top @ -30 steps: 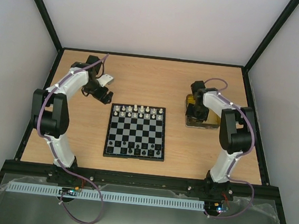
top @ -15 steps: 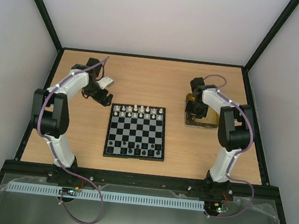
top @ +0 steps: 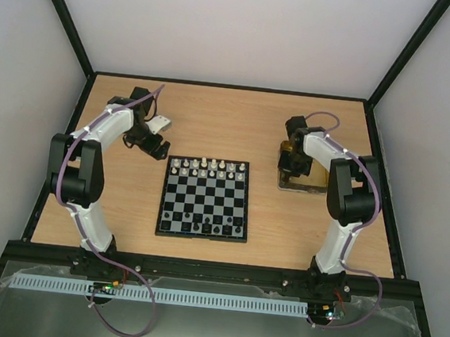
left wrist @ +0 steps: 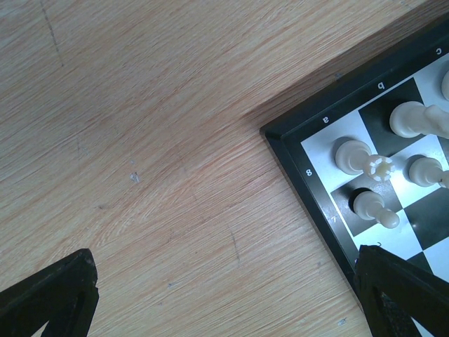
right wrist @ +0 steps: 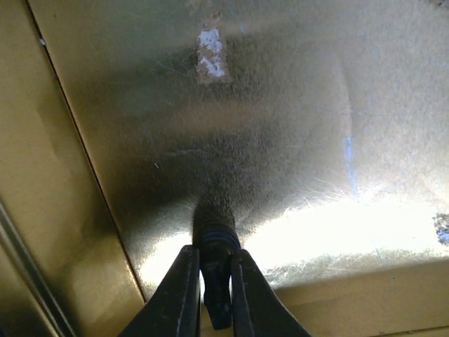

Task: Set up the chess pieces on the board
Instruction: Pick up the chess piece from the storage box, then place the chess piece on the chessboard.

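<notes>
Two fingers of the right gripper were pinched almost closed on one black chess piece, with the gold tray floor directly beneath. The left gripper gaped wide over bare table, holding nothing. The board corner, carrying white pieces, lay beside its right finger.

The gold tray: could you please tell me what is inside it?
The right hand grips one black chess piece over the bare floor of the tray. From above, the arm covers most of it, so other pieces could be hidden.
</notes>
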